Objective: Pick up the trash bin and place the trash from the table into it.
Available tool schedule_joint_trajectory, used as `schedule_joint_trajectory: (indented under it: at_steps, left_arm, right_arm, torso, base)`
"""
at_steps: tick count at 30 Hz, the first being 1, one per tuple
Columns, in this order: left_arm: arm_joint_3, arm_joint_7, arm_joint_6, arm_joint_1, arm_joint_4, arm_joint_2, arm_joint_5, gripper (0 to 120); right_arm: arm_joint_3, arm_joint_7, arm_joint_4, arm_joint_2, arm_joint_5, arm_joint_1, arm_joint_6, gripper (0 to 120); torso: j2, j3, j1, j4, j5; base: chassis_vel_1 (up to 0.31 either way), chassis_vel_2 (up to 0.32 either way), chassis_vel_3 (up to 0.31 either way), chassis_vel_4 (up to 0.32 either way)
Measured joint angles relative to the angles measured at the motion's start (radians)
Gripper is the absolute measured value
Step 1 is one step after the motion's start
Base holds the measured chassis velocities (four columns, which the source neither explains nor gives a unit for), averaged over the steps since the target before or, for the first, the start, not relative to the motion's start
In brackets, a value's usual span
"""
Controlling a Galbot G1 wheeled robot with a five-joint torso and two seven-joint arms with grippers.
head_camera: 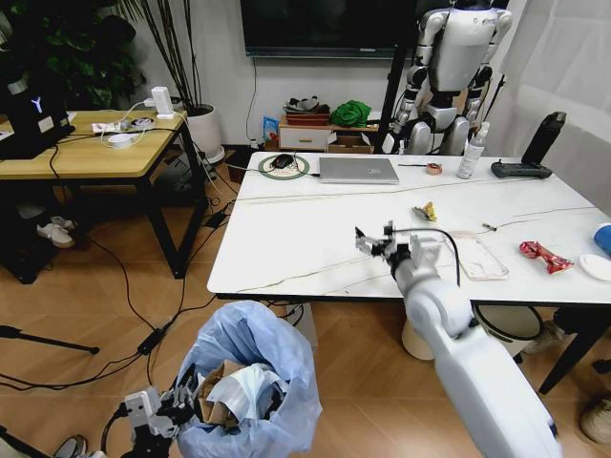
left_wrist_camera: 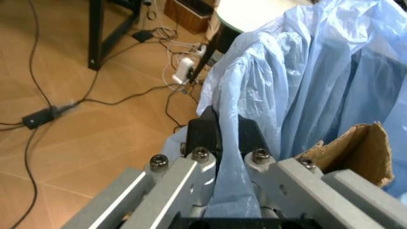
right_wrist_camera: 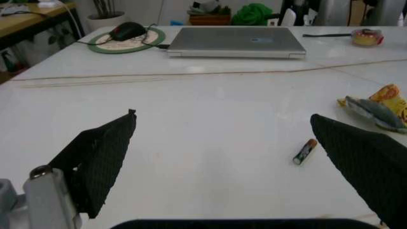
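The trash bin (head_camera: 250,377), lined with a puffy light-blue bag, hangs low beside the table's near left corner. Crushed cardboard (head_camera: 218,391) and white paper lie inside it. My left gripper (head_camera: 181,405) is shut on its rim; in the left wrist view the bag (left_wrist_camera: 299,81) is pinched between the fingers (left_wrist_camera: 203,133), next to the cardboard (left_wrist_camera: 356,150). My right gripper (head_camera: 375,237) hovers open over the table (head_camera: 286,248) with nothing between its fingers (right_wrist_camera: 102,162). Trash on the table: a yellow wrapper (head_camera: 425,212) (right_wrist_camera: 378,107), a small battery (right_wrist_camera: 304,151), a clear pack (head_camera: 482,258), a red wrapper (head_camera: 544,255), a blue cup (head_camera: 603,237), a white lid (head_camera: 597,267).
At the table's far side are a silver laptop (head_camera: 358,170), a mouse on a round pad (head_camera: 284,164), a spray bottle (head_camera: 472,153) and a black handset (head_camera: 523,162). A wooden table (head_camera: 91,143) stands to the left. Cables cross the floor. A black-rimmed bin (head_camera: 501,324) sits under the table.
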Motion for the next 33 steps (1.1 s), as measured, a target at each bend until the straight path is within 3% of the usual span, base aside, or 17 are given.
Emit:
schedule_joint_trajectory:
  at_steps: [10,19,26,28,33]
  left_arm:
    - [-0.016,0.005,-0.012,0.02,-0.02,-0.038,0.019,0]
    - [-0.017,0.005,-0.013,0.021,-0.022,-0.048,0.024,0]
    - [-0.018,0.005,-0.013,0.021,-0.022,-0.048,0.024,0]
    - [-0.018,0.005,-0.013,0.021,-0.022,-0.048,0.024,0]
    - [-0.023,0.003,-0.013,0.018,-0.024,-0.041,0.018,0]
  right_arm:
    - [0.003,0.001,-0.264,0.032,-0.015,0.129,-0.007,100]
    - [0.019,-0.027,-0.351,0.033,-0.016,0.145,0.021,98]
    - [0.039,-0.043,-0.399,0.024,-0.016,0.138,0.037,73]
    - [0.04,-0.044,-0.399,0.023,-0.016,0.138,0.038,71]
    - [0.051,-0.045,-0.375,0.008,-0.013,0.114,0.038,50]
  torso:
    - [0.0,0.0,0.0,-0.0001,0.0001]
    - [0.0,0.0,0.0,-0.0002,0.0001]
    - [0.0,0.0,0.0,-0.0002,0.0001]
    - [0.0,0.0,0.0,-0.0002,0.0001]
    - [0.0,0.0,0.0,-0.0003,0.0]
  base:
    - [0.0,0.0,0.0,0.0]
    - [0.0,0.0,0.0,0.0]
    - [0.0,0.0,0.0,0.0]
    - [0.0,0.0,0.0,0.0]
    - [0.0,0.0,0.0,0.0]
